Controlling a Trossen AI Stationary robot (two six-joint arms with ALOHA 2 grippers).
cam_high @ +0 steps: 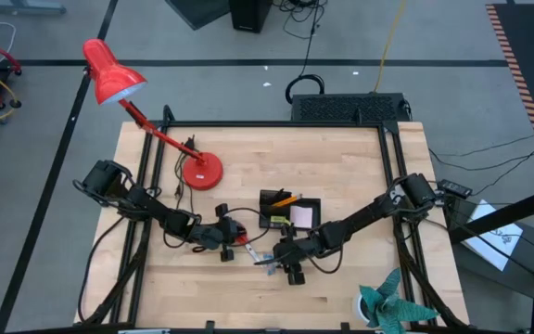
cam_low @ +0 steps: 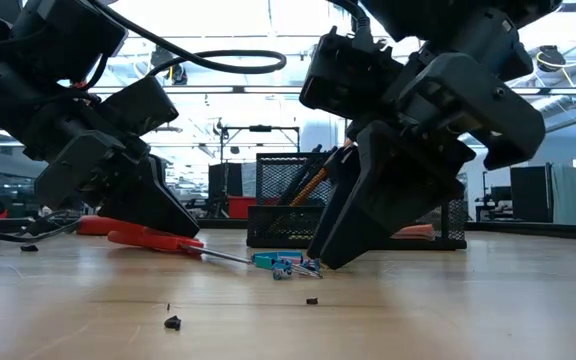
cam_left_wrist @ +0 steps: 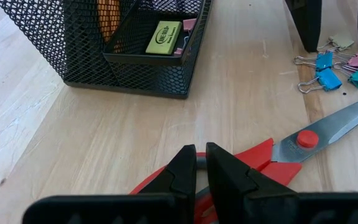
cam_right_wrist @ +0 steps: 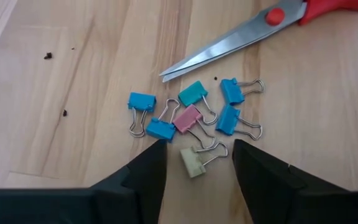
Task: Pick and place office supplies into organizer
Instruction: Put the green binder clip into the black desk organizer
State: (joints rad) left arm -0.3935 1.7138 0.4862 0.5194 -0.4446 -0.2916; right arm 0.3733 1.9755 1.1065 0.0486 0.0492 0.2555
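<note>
Blue, teal, pink and cream binder clips [cam_right_wrist: 194, 121] lie loose on the wooden table [cam_high: 360, 176], just off the scissors' [cam_left_wrist: 303, 140] blade tip. I see my right gripper [cam_right_wrist: 197, 165] low over them, fingers spread, the cream clip between the tips. My left gripper [cam_left_wrist: 201, 168] is pinched onto the red scissor handle. Behind stands the black mesh organizer [cam_left_wrist: 129, 50], holding orange pencils [cam_low: 313, 180] and a yellow piece [cam_left_wrist: 163, 37].

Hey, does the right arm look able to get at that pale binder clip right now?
Probably yes: the right gripper stands open directly over the pale clip, nothing between, though the pink clip lies close beside it.
</note>
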